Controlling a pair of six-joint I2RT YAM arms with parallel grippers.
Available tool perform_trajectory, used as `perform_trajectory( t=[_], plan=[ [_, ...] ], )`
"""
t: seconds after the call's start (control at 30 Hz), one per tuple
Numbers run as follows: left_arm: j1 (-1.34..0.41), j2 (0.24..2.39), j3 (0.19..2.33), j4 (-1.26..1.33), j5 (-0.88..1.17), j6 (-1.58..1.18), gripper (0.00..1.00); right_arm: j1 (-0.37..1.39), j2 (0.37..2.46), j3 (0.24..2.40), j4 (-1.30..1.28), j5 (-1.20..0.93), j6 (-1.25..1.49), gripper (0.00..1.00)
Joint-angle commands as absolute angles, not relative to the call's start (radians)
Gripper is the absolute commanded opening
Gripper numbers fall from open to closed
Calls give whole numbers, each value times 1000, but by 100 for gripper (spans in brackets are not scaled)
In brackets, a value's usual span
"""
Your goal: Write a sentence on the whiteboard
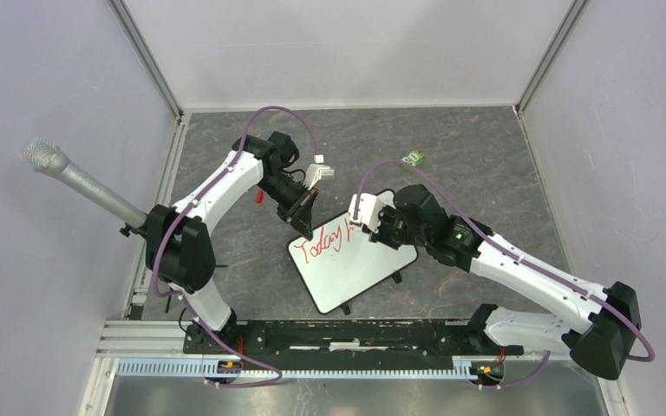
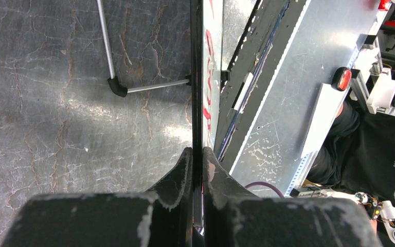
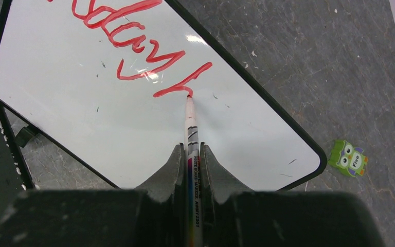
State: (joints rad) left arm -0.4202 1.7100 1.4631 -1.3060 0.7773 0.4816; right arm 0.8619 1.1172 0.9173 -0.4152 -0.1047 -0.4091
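Whiteboard (image 1: 364, 270): mid-table between the arms, far-left edge pinched flat in the left gripper (image 2: 198, 154). Right gripper (image 3: 190, 150): jaws clamped on marker (image 3: 190, 121), tip touching the board. Sentence (image 3: 128, 41): part written, second word just begun. Next move likely calls for steady pressure, lettering toward the bare end. Tip contact shows only from the right wrist; overhead, the gripper hides it.

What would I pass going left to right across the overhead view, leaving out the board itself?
Grey microphone → left gripper → right gripper → green owl piece.
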Motion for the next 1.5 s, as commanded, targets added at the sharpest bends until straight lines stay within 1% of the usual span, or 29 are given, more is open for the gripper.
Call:
perform_trajectory(
  t=[0.0, 0.5, 0.7, 0.93, 1.23, 1.47],
  plan=[
    [-424, 1704, 1473, -1295, 796, 515, 3, 856, 1109, 887, -436, -114, -416, 0],
    [-424, 1706, 1471, -1295, 798, 516, 2, 887, 1144, 924, -436, -202, -415, 0],
    [-424, 1706, 1470, -1296, 798, 520, 2, 899, 1156, 937, -435, -197, -415, 0],
    [-424, 1707, 1469, -1295, 798, 520, 2, 900, 1120, 936, -443, -181, -417, 0],
    [-425, 1699, 1464, -1292, 796, 517, 2, 848, 1075, 941, -452, -172, -408, 0],
    [-424, 1702, 1465, -1290, 800, 521, 2, 846, 1090, 959, -443, -172, -408, 0]
  ],
)
